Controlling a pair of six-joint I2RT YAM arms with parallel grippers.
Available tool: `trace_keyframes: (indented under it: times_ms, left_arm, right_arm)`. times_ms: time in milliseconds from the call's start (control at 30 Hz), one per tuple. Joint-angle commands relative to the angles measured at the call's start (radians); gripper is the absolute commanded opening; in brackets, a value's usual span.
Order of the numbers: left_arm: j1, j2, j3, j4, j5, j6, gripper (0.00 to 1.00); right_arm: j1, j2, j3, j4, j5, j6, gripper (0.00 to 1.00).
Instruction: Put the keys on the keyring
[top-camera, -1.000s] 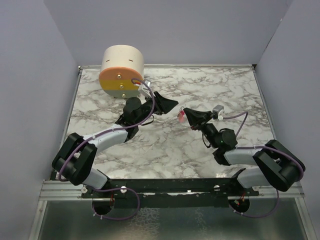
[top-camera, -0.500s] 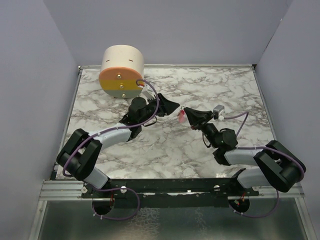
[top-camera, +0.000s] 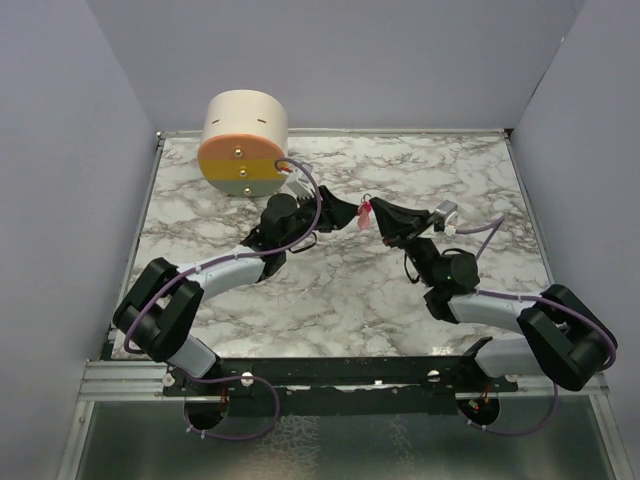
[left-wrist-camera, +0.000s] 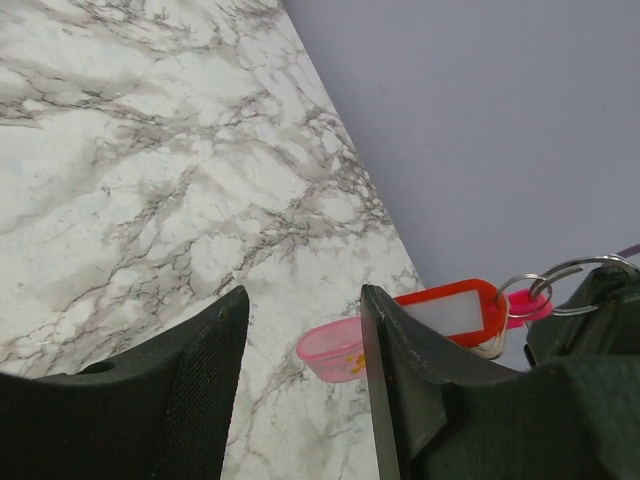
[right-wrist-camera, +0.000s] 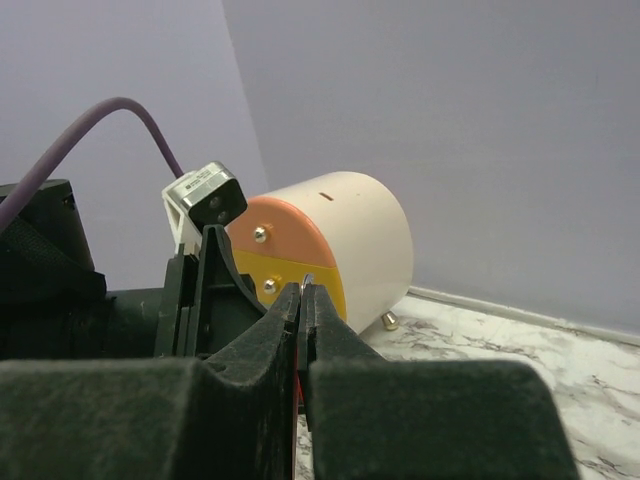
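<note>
My right gripper (top-camera: 378, 212) is shut on the keyring; a thin metal edge pokes out between its pressed fingertips (right-wrist-camera: 307, 281). In the left wrist view the keyring's metal loops (left-wrist-camera: 540, 287) and a bright-pink bit (left-wrist-camera: 527, 303) hang off the right gripper's black body (left-wrist-camera: 600, 305). The keys, a red flat tag (left-wrist-camera: 450, 310) with a pale window, hang at those loops; I cannot tell whether they are threaded on. A pale pink tag (left-wrist-camera: 335, 352) lies just below it. My left gripper (left-wrist-camera: 303, 300) stands open and empty, its tips (top-camera: 345, 212) just left of the red tag (top-camera: 366, 214).
A cream cylinder with an orange and yellow face (top-camera: 243, 140) stands at the back left of the marble table (top-camera: 470, 180), behind and to the left of both grippers (right-wrist-camera: 340, 240). Lavender walls close in the table on three sides.
The right gripper has lifted the keyring. The left arm has come down a little. The right gripper is now higher than the left one.
</note>
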Motion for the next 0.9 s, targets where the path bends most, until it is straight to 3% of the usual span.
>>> trace_keyframes:
  times_ms: [0,867]
  left_arm:
    - [-0.005,-0.055,0.028,-0.021,-0.096,0.034,0.51]
    - [-0.047,-0.027,0.098,-0.027,-0.095,0.036,0.51]
  right_arm:
    - [0.003,-0.037,0.001,0.222,-0.011,-0.021,0.01]
    - [0.002,0.012,-0.031,0.254,-0.026,0.017,0.01]
